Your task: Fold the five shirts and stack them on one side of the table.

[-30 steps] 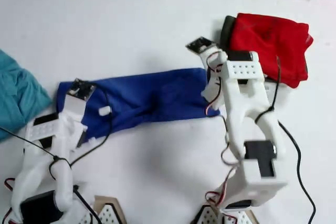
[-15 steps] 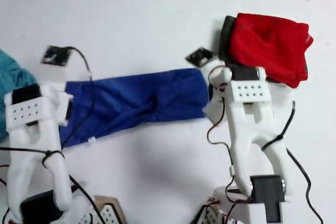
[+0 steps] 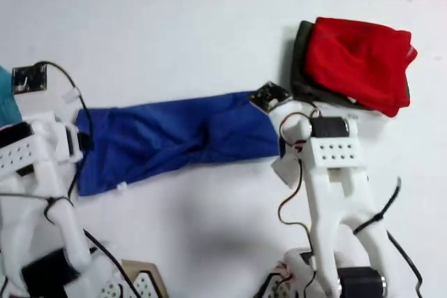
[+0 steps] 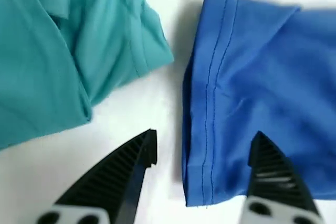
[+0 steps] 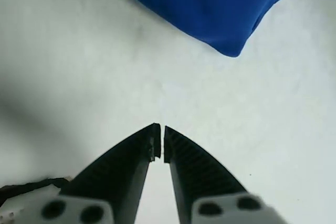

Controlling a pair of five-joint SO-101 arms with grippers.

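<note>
High view, creased blue shirt (image 3: 174,137) (long), left fingers (image 4: 128,169) apart, right fingers (image 5: 131,156) together, empty

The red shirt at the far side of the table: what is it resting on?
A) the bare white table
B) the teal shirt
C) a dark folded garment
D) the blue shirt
C: the edge of a dark garment peeks out beneath the red shirt, which lies apart from the blue shirt.
</note>
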